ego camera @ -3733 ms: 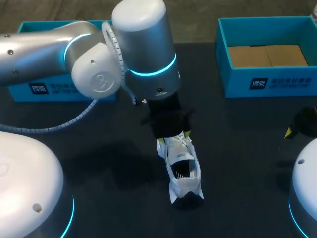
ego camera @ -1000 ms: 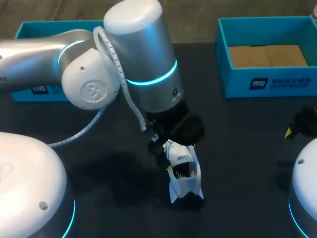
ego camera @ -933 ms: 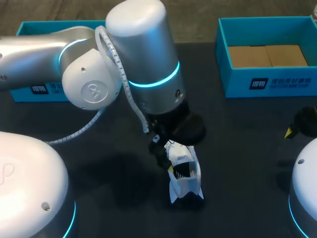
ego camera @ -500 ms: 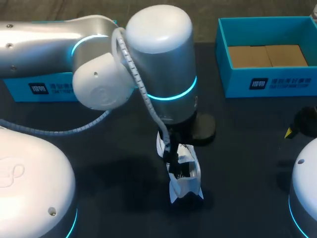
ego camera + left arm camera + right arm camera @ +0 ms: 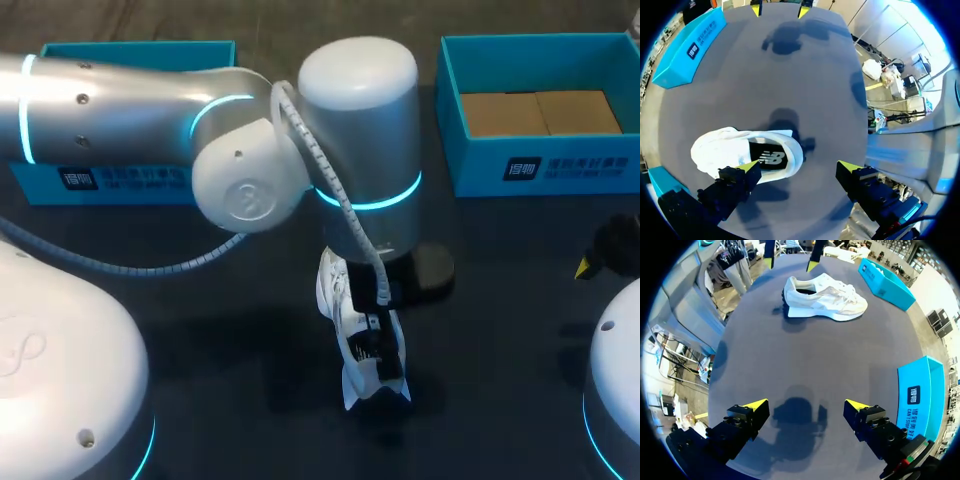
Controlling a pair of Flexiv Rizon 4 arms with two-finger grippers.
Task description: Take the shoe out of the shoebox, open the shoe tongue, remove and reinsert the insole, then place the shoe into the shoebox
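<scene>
Dark table (image 5: 805,65) bears white shoe (image 5: 722,150), black insole (image 5: 771,157) showing; left gripper (image 5: 800,166) gapes above it.

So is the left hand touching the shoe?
Cannot tell. Left wrist view: one fingertip of the left hand overlaps the rim of the shoe, maybe above it; head view: arm hides it.

Left arm (image 5: 150,100) swung rightward over the shoe (image 5: 335,295), wrist turned, jaws now above its heel end
</scene>
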